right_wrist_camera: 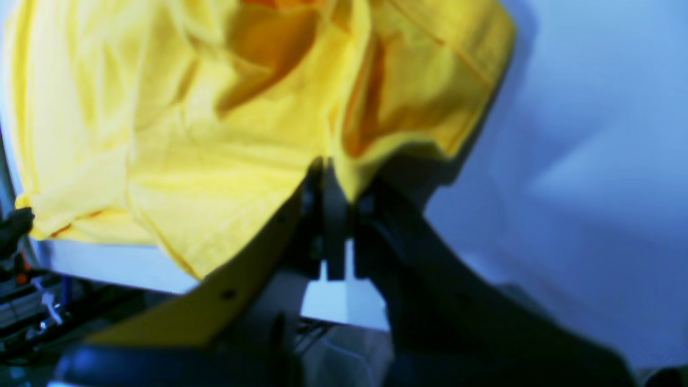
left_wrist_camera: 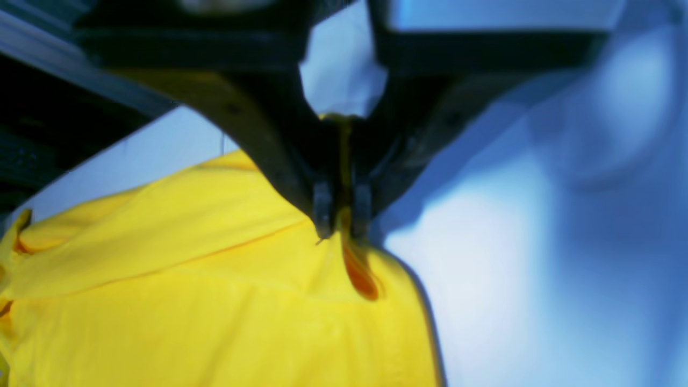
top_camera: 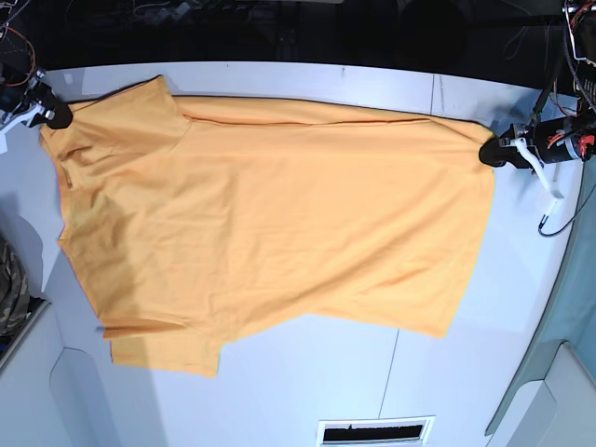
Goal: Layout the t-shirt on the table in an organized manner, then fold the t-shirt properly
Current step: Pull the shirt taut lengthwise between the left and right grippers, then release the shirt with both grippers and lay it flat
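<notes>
My left claw (left_wrist_camera: pixel 342 223) pinches t-shirt (left_wrist_camera: pixel 215 301) edge, centre of left wrist frame. My right claw (right_wrist_camera: pixel 336 185) clamped on t-shirt fold, mid right wrist frame. Base view: t-shirt spread across table (top_camera: pixel 307 391), my claws gripping cloth at upper left and upper right.

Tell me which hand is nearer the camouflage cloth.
Right. The right hand, gripping the t-shirt, is on the same side of the table as the camouflage cloth; the left hand grips the shirt's opposite end, far across.
</notes>
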Controlling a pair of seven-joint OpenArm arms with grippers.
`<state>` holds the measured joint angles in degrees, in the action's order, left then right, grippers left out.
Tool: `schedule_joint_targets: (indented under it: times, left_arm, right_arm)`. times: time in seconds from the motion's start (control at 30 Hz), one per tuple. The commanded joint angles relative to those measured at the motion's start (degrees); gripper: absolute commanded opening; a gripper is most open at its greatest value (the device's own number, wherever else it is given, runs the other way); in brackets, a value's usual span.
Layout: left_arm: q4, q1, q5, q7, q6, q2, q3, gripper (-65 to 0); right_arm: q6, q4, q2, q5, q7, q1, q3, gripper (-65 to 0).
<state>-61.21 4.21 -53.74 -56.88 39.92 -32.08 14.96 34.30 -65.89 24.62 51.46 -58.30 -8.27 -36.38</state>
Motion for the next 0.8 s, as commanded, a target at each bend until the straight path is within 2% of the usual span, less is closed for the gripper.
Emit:
schedule_joint_targets:
  times: [0.0,0.3,0.43,0.6,0.63,0.7,0.77]
  left_arm:
    - [-1.7,0.7,-0.3,0.0,0.1,-1.8,0.4,-65.0]
    - [-8.6,6.9,-0.6,0.0,0.1,-1.9,0.4,-65.0]
    - [-9.1,7.2,-2.6,0.1,0.1,-1.9,0.4,-65.0]
    - [-9.1,7.3,-3.3,0.0,0.1,-1.9,0.4,-65.0]
    - [-9.1,7.3,-3.5,0.0,0.1,-1.9,0.4,-63.1]
    - [-9.1,7.3,-4.3,-0.2,0.1,-1.9,0.4,-55.0]
    - [-9.1,7.2,-6.0,-1.8,0.1,-1.9,0.4,-46.5]
  right_arm:
    - [0.2,-1.0,1.6,1.4,0.6,-0.7,-0.7,-65.0]
    - [0.6,-1.8,1.7,4.2,-1.1,-5.3,-5.9,-65.0]
    - [0.7,-2.2,1.7,5.1,-1.2,-5.9,-9.1,-65.0]
    - [0.6,-2.2,2.0,5.1,-1.1,-5.9,-9.4,-65.0]
    - [0.6,-2.2,2.0,5.1,-1.1,-5.7,-9.4,-65.0]
    - [0.6,-2.2,2.0,5.1,-1.0,-5.6,-9.4,-65.0]
    - [0.6,-2.2,2.1,5.1,-1.0,-5.5,-9.4,-53.5]
